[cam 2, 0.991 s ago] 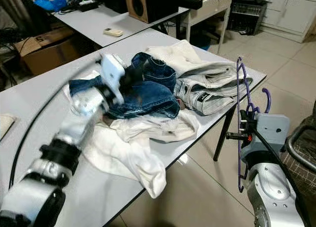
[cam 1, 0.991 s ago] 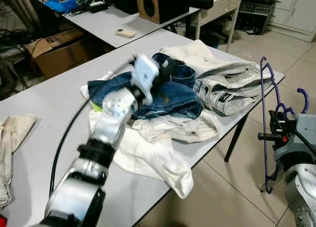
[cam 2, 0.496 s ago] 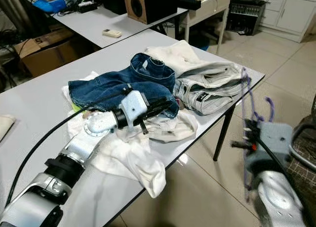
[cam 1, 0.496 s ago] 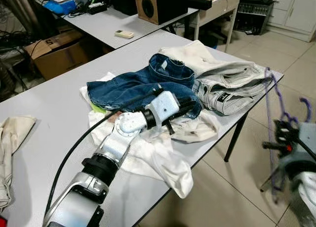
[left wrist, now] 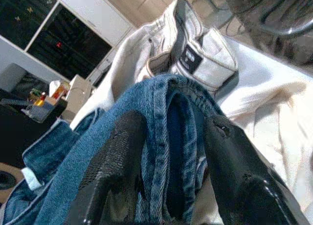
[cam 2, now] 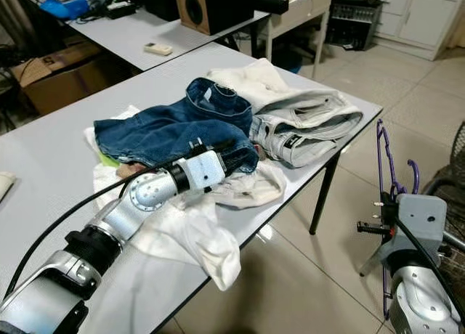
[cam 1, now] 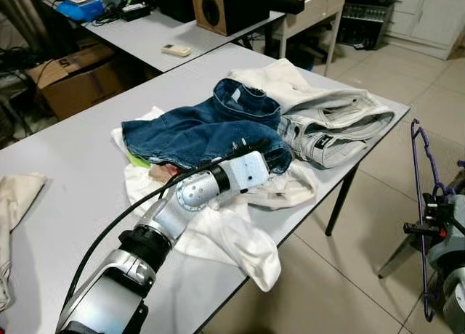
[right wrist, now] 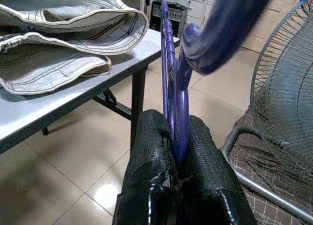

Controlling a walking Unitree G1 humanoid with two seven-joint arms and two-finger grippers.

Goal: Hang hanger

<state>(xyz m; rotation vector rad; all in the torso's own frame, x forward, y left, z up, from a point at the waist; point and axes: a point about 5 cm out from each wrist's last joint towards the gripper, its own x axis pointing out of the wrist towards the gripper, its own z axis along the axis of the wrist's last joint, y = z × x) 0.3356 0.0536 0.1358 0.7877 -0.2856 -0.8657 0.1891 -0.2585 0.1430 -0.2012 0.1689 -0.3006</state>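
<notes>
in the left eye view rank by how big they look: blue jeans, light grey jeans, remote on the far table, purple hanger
1. Blue jeans
2. Light grey jeans, slightly smaller
3. Purple hanger, long but thin, and nearer the camera, so its rank is unsure
4. Remote, smallest, though farthest away

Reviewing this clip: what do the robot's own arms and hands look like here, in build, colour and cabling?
Both arms are silver metal with rounded joint housings and black collars. The left arm has a black cable along it and a pale boxy wrist block. The left hand has two long black fingers with textured pads. The right hand has the same black fingers, on a grey wrist housing with a black cable.
</notes>
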